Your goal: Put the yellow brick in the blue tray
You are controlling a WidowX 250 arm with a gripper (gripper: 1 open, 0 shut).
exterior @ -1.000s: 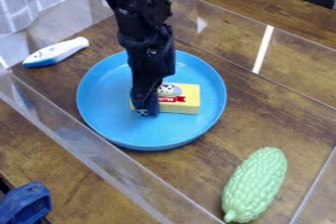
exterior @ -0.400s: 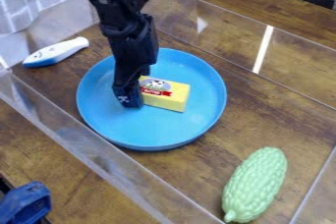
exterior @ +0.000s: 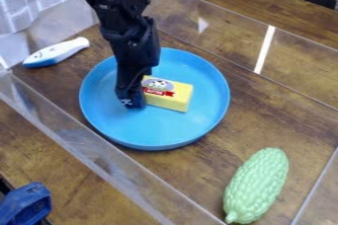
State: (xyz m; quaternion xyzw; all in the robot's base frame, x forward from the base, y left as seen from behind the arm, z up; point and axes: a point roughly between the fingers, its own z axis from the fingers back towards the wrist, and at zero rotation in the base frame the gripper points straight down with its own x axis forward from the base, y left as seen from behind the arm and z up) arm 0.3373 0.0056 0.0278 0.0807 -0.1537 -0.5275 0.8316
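The yellow brick (exterior: 169, 96), with a red-and-white label on top, lies flat inside the blue tray (exterior: 196, 132), a little right of its middle. My black gripper (exterior: 133, 97) points steeply down into the tray at the brick's left end. Its fingers stand apart and open, with one fingertip (exterior: 126, 100) resting low over the tray floor just left of the brick. Nothing is held between them. The arm hides part of the tray's back left floor.
A white-and-blue handheld object (exterior: 55, 51) lies left of the tray. A green bumpy gourd toy (exterior: 256, 185) lies at the front right. Clear plastic walls (exterior: 79, 135) run along the front and left. A blue object (exterior: 20, 207) sits at the bottom left corner.
The gripper, shut on the brick a second ago, has opened and shifted left off it. The brick ended slightly further left and now lies free in the tray.
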